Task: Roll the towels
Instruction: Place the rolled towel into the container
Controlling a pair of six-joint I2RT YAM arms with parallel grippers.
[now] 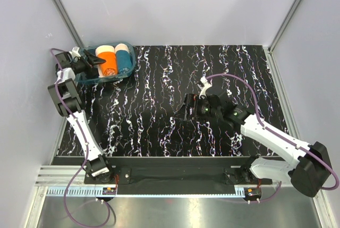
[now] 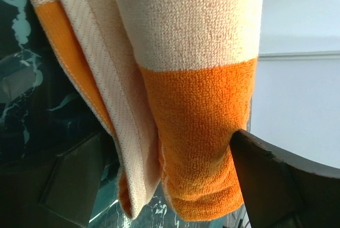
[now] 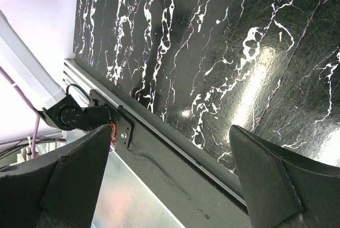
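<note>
- Tub [image 1: 87,79] holds orange towel [image 1: 108,63] and teal towel [image 1: 125,56], both rolled and lying on their sides.
- My left pincer [image 1: 96,59] stands wide around orange towel.
- My right pincer [image 1: 186,108] gapes above worktop [image 1: 154,90].

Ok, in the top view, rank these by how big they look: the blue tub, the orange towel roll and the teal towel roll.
1. the blue plastic tub: clearly the largest, it holds both rolls.
2. the orange towel roll and the teal towel roll: too alike to rank, lying side by side at a similar distance from the camera.
</note>
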